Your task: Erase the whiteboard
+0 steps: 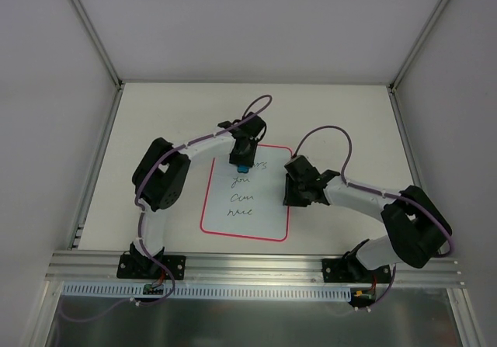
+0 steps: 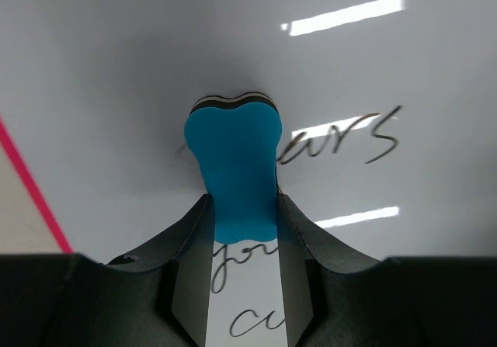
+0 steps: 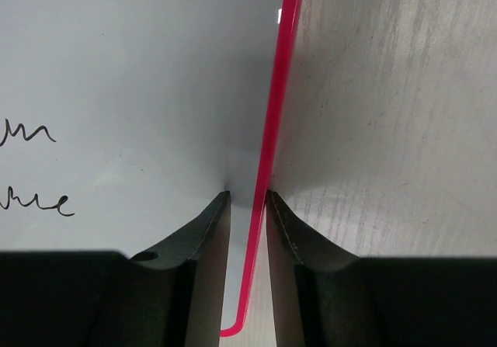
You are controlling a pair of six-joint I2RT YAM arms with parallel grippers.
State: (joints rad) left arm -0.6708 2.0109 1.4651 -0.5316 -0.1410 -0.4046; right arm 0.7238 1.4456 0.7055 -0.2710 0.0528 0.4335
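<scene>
The whiteboard (image 1: 268, 207) lies flat on the table, white with a red-pink border and dark handwritten lines (image 1: 241, 197). My left gripper (image 1: 241, 159) is over the board's top edge, shut on a blue eraser (image 2: 235, 168) whose end presses on the board (image 2: 373, 67) over the left part of a written word (image 2: 342, 141). My right gripper (image 1: 293, 199) is tipped down at the board's right edge. Its jaws stand slightly apart astride the red border (image 3: 276, 106): one fingertip (image 3: 221, 203) on the board (image 3: 140, 67), the other on the table, nothing clamped between them.
The pale table (image 1: 155, 122) is walled by white panels on three sides. An aluminium rail (image 1: 256, 265) with both arm bases runs along the near edge. Purple cables (image 1: 334, 133) loop above each arm.
</scene>
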